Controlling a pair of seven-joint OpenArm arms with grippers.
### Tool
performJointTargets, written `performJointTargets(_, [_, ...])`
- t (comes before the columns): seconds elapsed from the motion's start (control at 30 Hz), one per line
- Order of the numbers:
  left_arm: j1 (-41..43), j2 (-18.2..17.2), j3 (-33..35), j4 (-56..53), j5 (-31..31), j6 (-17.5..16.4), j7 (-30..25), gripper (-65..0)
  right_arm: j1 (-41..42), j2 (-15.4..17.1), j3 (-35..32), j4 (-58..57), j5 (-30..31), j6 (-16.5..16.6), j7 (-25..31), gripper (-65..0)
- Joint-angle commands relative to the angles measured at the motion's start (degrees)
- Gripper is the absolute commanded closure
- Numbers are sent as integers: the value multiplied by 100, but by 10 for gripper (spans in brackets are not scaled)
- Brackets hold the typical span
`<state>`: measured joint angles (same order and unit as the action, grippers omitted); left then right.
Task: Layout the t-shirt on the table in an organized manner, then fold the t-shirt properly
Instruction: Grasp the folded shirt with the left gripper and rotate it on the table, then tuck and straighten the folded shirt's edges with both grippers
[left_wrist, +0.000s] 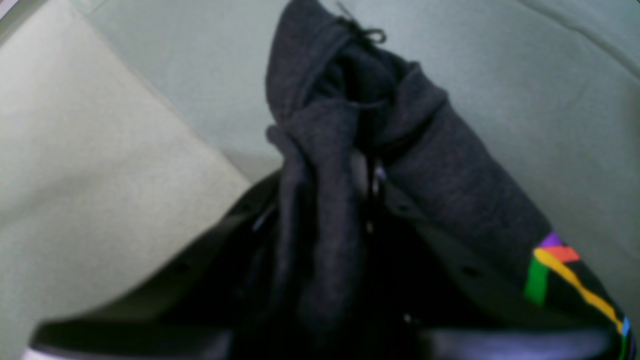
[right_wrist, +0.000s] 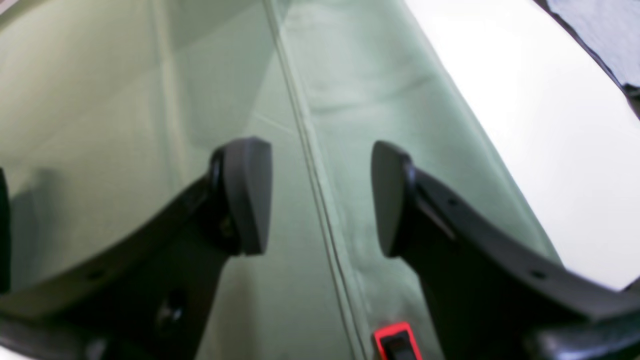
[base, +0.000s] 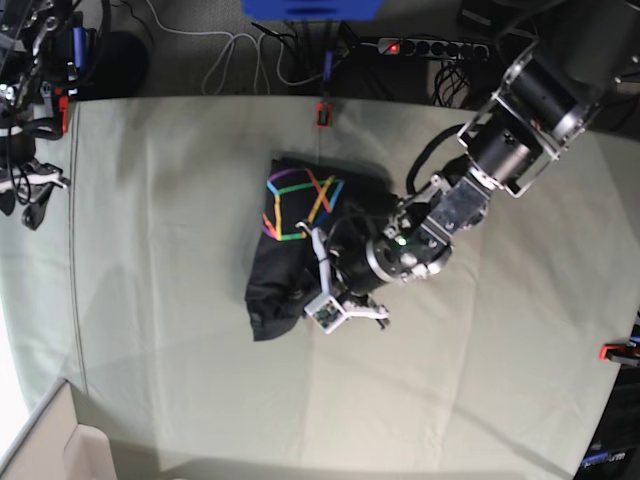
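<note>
The charcoal-black t-shirt (base: 285, 265) lies crumpled in a heap at the middle of the table (base: 170, 340), its rainbow line print facing up toward the far side. My left gripper (base: 330, 262) reaches in from the right and sits on the heap's right edge. In the left wrist view this gripper (left_wrist: 370, 210) is shut on a bunched fold of the t-shirt (left_wrist: 450, 170), with the colour print at the lower right. My right gripper (right_wrist: 320, 195) stands open with nothing between its fingers, above the table's edge seam (right_wrist: 300, 130) at the far left.
Red clamps sit on the table's far edge (base: 323, 113), its right edge (base: 612, 351) and below the right gripper (right_wrist: 395, 340). A cardboard box (base: 55, 450) stands at the near left corner. Cables and a power strip (base: 430, 45) lie behind the table.
</note>
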<state>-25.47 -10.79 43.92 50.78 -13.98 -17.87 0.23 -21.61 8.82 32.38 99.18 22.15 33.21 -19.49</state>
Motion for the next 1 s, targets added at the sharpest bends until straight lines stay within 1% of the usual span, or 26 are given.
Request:
performJointTargets(0.0, [-191,-7,-62,130,-48,-11,-194,-108,11,81,28,109,49,6,160,-322])
performJointTargets(0.17, [-428,-16,-62,130,-48,-11,-194,-257,29,54,19,109,49,6,160,-322])
performJointTargets(0.27, [-525,-33,-62,130,-48,-11,-194,-375,29,54,19,109,49,6,160,-323])
performJointTargets(0.3, [-534,-95,-62,130,-48,-11,-194,-415,29,54,19,109,49,6,160,-323])
performJointTargets(0.4, [-631,-130,-150,130,-48,-2,-194,-495,20,54,28,109,49,6,160,-323])
performJointTargets(0.43, [-631,-130,-344,139,-48,-2,-194,-513,20,54,37,109,49,6,160,-323])
performJointTargets(0.53, [-446,-130,-1047,394,-48,-2,-168,-516,20,54,37,109,49,6,160,-322])
performJointTargets(0.67, [336,-236,-2313,1511,-48,-2,544,-516,20,46,19,118,66,6,160,-322])
performJointTargets(0.73, [802,-244,-2893,2082,-48,-2,834,-516,29,-60,10,162,66,15,160,-321])
performJointTargets(0.77, [1031,-244,-3227,2337,-48,-2,957,-516,46,-121,10,232,66,68,160,-321])
performJointTargets(0.8, [1330,-244,-3632,2592,-48,-2,1080,-516,55,-209,-25,320,66,209,160,-320])
performJointTargets(0.87, [1857,-244,-4476,2996,-48,-2,1300,-516,64,-385,-218,531,66,622,160,-319])
performJointTargets(0.93, [2341,-200,-5205,3225,-48,-11,1494,-516,64,-526,-491,759,40,679,160,-306])
performJointTargets(0.97, [2561,-200,-5495,3304,-48,-11,1573,-516,73,-587,-693,830,40,679,160,-286])
